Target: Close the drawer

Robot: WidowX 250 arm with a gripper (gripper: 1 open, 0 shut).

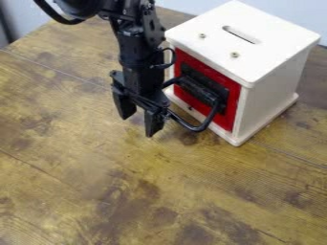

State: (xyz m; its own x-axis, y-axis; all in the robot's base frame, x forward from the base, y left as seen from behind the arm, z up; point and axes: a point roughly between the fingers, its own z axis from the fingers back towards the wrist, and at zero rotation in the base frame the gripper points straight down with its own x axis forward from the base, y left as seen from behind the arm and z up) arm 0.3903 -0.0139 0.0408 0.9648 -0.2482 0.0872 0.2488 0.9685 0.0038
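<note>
Drawer (205,88) (red, black front plate) sits in the front opening of the cream cube (255,57), near the top edge of the wooden table (90,172), right of pic. center. Front plate faces the table's left side and slightly toward the viewer. Long axis of the plate runs approx. parallel to the cube's front face, from upper L to lower R; black loop handle (192,125) projects from it to the L, toward the arm.

Claw (141,113) is beside the handle, on its L side, fingertips pointing down, just above or at the table surface (exact contact n/a from this view). Claw state: released, fingers spread w/ a gap between tips. Contact betw. claw and handle: cannot tell.

Cube top: one slot, two small round screw heads. Brands, labels, writing: none legible.
</note>
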